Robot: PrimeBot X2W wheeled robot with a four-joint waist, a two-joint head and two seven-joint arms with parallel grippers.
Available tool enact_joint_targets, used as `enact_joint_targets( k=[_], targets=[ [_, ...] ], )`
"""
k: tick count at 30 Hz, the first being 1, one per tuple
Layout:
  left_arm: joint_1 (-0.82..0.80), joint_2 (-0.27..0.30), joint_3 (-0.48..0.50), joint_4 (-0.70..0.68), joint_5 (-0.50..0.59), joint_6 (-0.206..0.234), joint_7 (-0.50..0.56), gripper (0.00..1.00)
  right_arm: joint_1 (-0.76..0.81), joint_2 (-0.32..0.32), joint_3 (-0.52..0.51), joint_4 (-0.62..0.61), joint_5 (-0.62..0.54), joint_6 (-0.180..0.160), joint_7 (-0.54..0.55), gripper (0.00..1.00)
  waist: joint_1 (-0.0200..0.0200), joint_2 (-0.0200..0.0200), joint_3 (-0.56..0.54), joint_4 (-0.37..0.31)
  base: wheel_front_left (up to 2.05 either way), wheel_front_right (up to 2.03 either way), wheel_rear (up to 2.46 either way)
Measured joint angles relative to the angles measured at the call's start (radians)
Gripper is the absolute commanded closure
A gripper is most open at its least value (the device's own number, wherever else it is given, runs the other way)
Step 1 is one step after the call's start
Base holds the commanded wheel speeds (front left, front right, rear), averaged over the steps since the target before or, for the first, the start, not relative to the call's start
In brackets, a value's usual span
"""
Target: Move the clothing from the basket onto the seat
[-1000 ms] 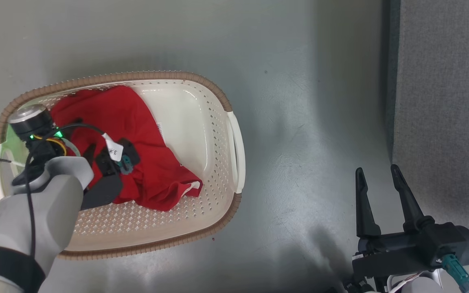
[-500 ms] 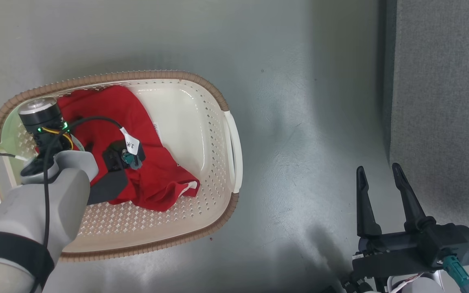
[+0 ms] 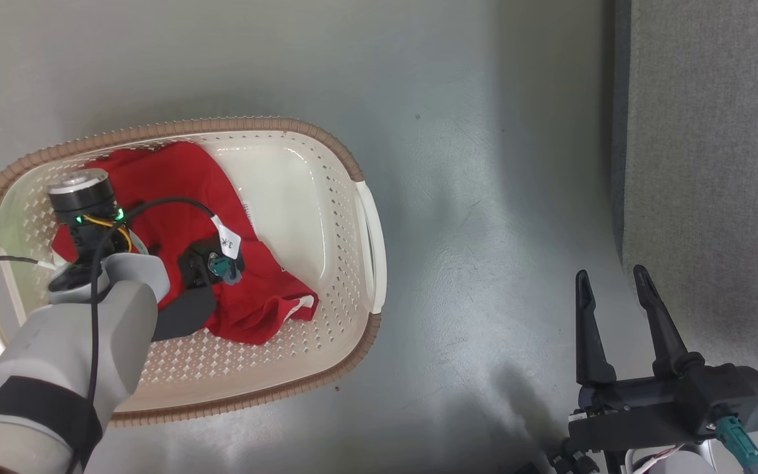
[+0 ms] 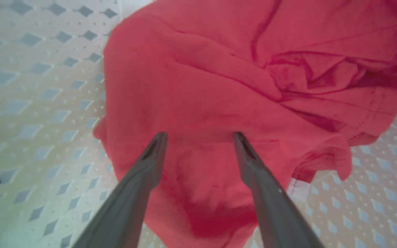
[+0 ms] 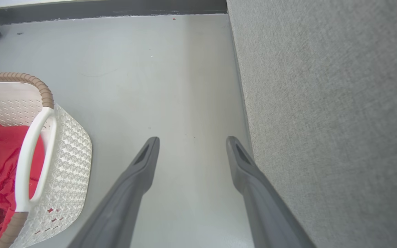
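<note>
The left pincer (image 4: 199, 135) hangs spread wide inside the basket (image 3: 254, 122), its dark tips right at the crumpled red clothing (image 4: 219, 86) with nothing clasped. The right pincer (image 3: 610, 273), also spread and empty, is over the floor (image 3: 484, 197) beside the seat (image 3: 714, 164). The soft, creased fabric lies in cream perforated plastic under a ribbed brown rim; the left wrist view shows a white hem corner, the right wrist view the seat's coarse grey weave.

The basket (image 3: 221, 124) stands on the floor (image 3: 484, 197), well left of the seat (image 3: 714, 164). The clothing (image 3: 181, 191) lies in the basket's left half, with the left tool (image 4: 200, 136) over it. The right tool (image 3: 611, 273) hangs between basket and seat, nearer the seat.
</note>
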Motion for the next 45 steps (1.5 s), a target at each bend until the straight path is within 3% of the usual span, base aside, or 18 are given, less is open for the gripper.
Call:
enact_joint_targets(
  k=[5, 14, 28, 45],
  targets=[
    [0.000, -0.006, -0.015, 0.008, -0.021, 0.000, -0.010, 0.00, 0.003, 0.001, 0.002, -0.001, 0.000, 0.000, 0.000, 0.00, 0.0000, 0.0000, -0.003, -0.002, 0.00, 0.00, 0.00],
    [0.002, -0.029, 0.084, 0.015, -0.191, 0.000, 0.002, 0.00, 0.011, 0.002, -0.001, -0.001, 0.000, 0.000, 0.000, 0.00, 0.0000, 0.0000, -0.010, 0.001, 0.00, 0.00, 0.00],
    [0.005, -0.007, 0.018, 0.016, -0.195, 0.000, 0.071, 0.00, 0.008, 0.003, -0.001, -0.001, 0.000, 0.000, 0.000, 0.00, 0.0000, 0.0000, -0.018, 0.013, 0.00, 0.00, 0.00],
    [0.008, 0.011, -0.011, 0.017, -0.275, 0.000, 0.141, 0.00, 0.011, 0.003, -0.006, -0.016, -0.006, 0.000, 0.000, 0.00, 0.0000, 0.0000, -0.003, 0.012, 0.00, 0.00, 0.00]
  ],
)
